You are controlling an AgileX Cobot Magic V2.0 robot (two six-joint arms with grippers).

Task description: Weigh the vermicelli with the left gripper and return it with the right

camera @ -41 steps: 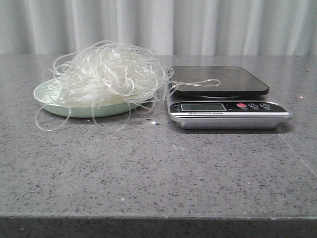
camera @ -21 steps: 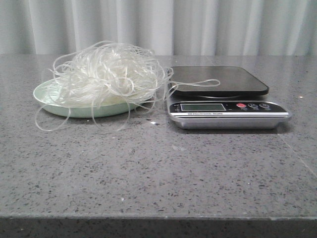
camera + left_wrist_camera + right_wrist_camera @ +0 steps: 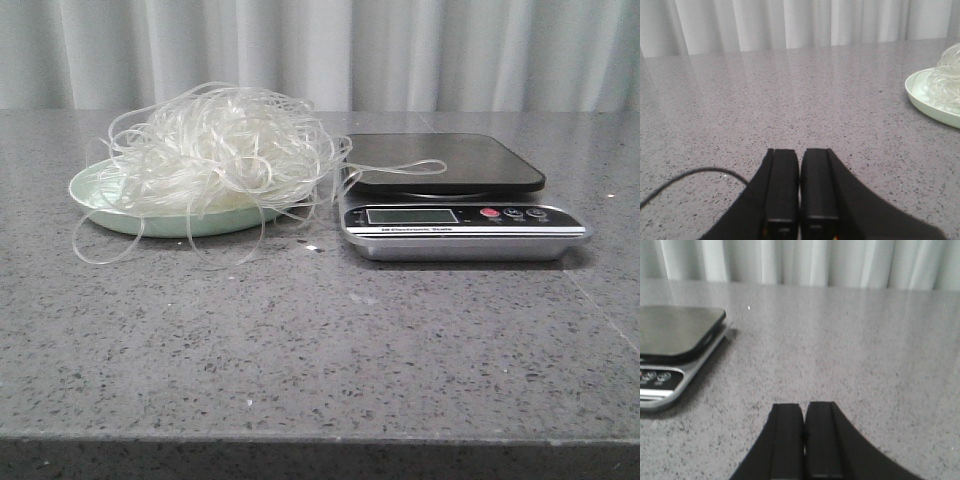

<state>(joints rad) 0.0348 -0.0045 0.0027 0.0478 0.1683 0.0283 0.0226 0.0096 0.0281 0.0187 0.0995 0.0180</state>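
The loose tangle of translucent whitish vermicelli (image 3: 215, 150), upper left, looks light and springy; grab its dense centre. Both claws, left (image 3: 800, 192) and right (image 3: 805, 440), sit closed and empty.

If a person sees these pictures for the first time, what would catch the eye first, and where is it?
First the vermicelli, a big whitish tangle heaped on a pale green plate at the left of the grey table, with loose loops hanging over the plate's rim. One long loop reaches onto the black platform of the kitchen scale standing just to the plate's right. Each wrist view shows its gripper, left gripper and right gripper, shut and holding nothing.
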